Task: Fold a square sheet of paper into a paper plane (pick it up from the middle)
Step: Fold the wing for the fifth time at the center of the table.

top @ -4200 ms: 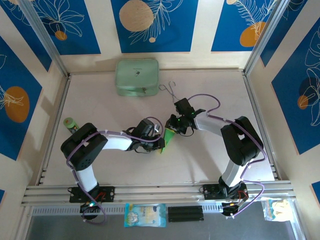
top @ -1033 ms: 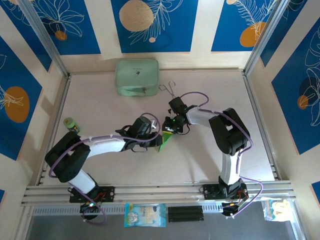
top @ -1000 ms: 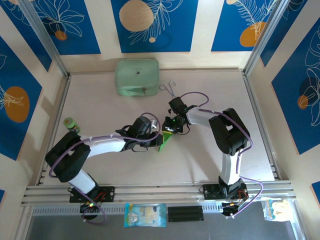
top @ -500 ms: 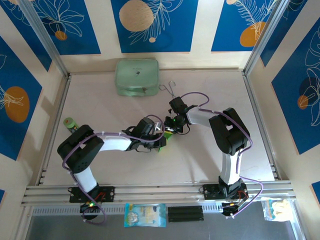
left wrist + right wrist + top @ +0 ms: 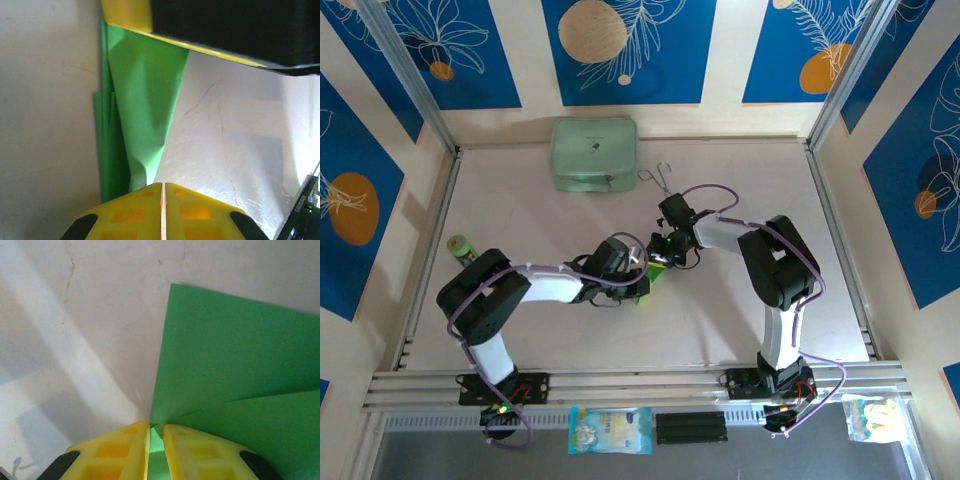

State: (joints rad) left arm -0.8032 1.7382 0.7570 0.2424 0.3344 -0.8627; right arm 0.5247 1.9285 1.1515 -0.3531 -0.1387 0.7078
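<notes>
Scene: we look down on a pale table (image 5: 540,220) walled by blue-and-cream panels. Two arms reach in from the near edge and meet near its middle.
Green paper: the green paper (image 5: 142,100) lies at that meeting point, folded into a long narrow wedge with layered edges along one side. It stretches from one claw to the other.
Left claw: the left gripper (image 5: 162,192) has its yellow fingers pressed flat together, with only a hairline seam between them. The wedge's narrow, slightly crumpled end runs up to the fingertips and slips behind them. We cannot tell whether any paper is caught in the seam.
Right claw: the right gripper (image 5: 156,432) rests slightly open on the green paper at a corner where a fold line begins. A sliver of green shows in the thin slot between its fingers.
Far side: a mint-green case (image 5: 594,153) sits by the back wall. Thin wire tongs (image 5: 660,178) lie just beside its right front corner, apart from the paper.
Left edge: a small green roll-like object (image 5: 460,245), too small for us to name.
</notes>
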